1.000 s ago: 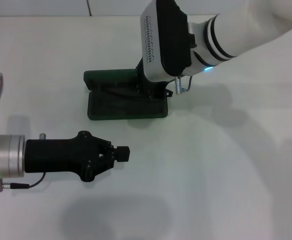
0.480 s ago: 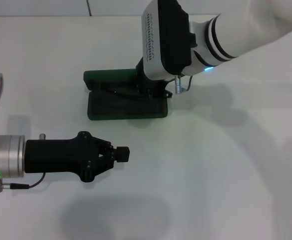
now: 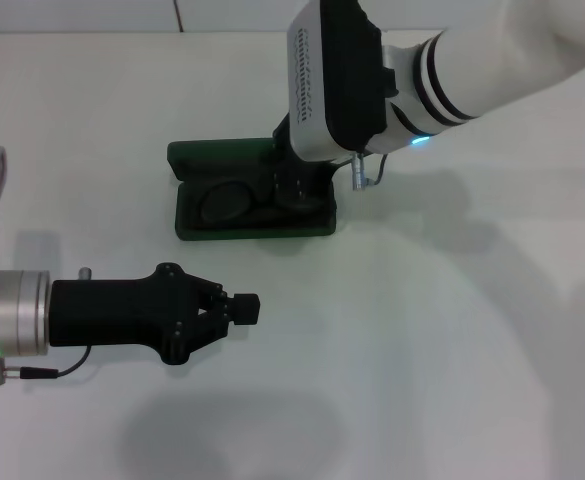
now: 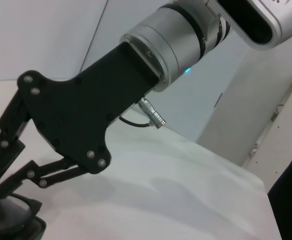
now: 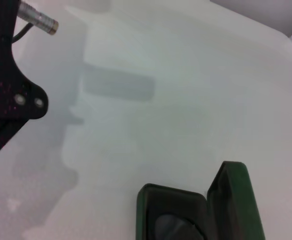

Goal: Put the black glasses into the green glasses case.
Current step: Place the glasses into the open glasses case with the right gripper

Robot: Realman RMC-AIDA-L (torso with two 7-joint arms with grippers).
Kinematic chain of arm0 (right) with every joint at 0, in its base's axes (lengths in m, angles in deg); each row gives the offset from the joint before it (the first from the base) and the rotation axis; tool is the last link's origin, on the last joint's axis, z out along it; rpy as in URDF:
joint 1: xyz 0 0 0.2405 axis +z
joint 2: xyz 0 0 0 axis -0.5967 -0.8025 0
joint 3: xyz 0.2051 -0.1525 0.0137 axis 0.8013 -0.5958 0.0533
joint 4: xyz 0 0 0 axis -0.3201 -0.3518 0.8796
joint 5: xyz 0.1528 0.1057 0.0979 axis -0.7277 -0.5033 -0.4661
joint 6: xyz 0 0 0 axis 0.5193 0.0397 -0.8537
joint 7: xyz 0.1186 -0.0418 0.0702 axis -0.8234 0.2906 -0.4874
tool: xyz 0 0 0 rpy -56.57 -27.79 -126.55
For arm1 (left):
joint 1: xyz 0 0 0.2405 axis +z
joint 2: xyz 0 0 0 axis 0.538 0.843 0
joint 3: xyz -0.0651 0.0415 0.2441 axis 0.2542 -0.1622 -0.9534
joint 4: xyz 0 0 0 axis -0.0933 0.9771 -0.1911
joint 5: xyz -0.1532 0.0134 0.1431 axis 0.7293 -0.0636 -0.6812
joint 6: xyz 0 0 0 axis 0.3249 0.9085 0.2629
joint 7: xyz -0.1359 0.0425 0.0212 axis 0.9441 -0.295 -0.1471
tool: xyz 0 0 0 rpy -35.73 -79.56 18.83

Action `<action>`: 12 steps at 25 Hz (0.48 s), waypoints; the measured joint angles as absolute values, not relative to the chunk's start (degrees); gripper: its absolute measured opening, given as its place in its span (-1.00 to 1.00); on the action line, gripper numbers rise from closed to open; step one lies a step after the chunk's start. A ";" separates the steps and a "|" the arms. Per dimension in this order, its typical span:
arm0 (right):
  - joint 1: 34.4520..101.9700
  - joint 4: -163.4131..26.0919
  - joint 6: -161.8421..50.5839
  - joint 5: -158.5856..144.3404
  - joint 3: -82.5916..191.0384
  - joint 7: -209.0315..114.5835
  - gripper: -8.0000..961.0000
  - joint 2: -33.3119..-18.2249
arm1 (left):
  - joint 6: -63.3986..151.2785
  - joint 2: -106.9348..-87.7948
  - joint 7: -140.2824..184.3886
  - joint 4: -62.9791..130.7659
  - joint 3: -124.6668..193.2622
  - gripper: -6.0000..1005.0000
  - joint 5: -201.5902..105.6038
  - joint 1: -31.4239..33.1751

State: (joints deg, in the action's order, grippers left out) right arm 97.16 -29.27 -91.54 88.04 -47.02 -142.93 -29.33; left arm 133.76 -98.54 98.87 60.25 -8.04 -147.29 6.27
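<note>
Glasses (image 3: 234,200) now flat in case (image 3: 194,222) | right pincer (image 3: 302,190) above, grip unclear | left pincer (image 3: 244,309) pressed together

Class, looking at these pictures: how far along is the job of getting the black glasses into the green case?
Nearly done. The thin black-framed glasses already lie inside the open dark green hinged hard case, lenses visible. In hand: the right gripper sits low over the case's right end; its fingers are hidden. Still to do: letting go, if it hasn't, and lifting clear. The left gripper hovers shut over the white table nearer the robot.
</note>
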 joint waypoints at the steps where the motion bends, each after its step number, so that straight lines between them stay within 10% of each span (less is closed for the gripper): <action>1: 96.78 -28.82 -91.66 87.97 -46.94 -142.94 -0.67 -29.33 | 133.76 -98.54 98.87 60.25 -8.04 -0.99 -147.28 6.30; 12: 82.17 -16.84 -100.89 87.04 -32.99 -142.35 -0.59 -29.18 | 132.51 -98.55 98.95 60.04 -7.62 -0.99 -146.82 6.27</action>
